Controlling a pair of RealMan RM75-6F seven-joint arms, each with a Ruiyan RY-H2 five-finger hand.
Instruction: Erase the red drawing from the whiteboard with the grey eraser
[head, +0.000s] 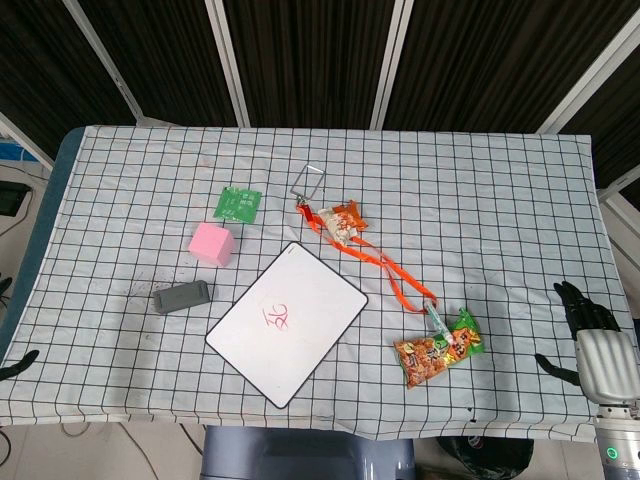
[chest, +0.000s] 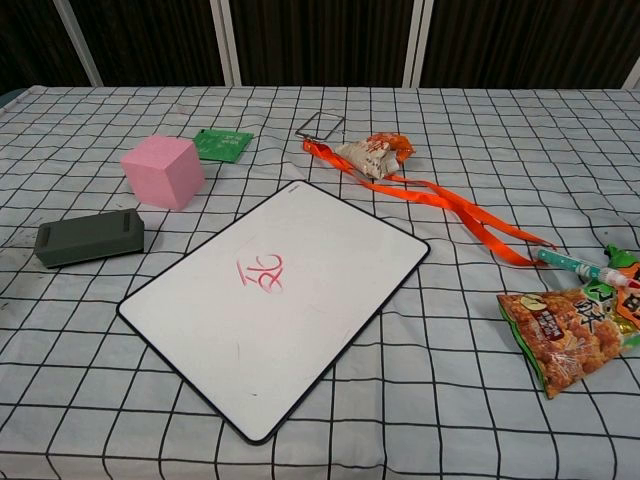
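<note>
Whiteboard (head: 288, 321) lies tilted near the table's front edge, mid-width, w/ the red drawing (head: 276, 318) at its centre. Grey eraser (head: 181, 297) sits on the cloth just off the board's left side, apart from it, nothing touching it. Pink cube (head: 212, 244) stands behind the eraser; green packet (head: 238, 204) further back.

Head view only: your right hand (head: 590, 335) at the table's right edge near the front corner, fingers apart, holding nothing. Your left hand (head: 18, 364) shows as a dark tip at the front-left corner; can't tell its state.

Chest view: neither hand appears. It gives you a closer look at the drawing's strokes, plus the orange ribbon (chest: 455, 206) running from a small wrapper (chest: 372, 153) toward the snack bag (chest: 568, 334) by the right edge.
</note>
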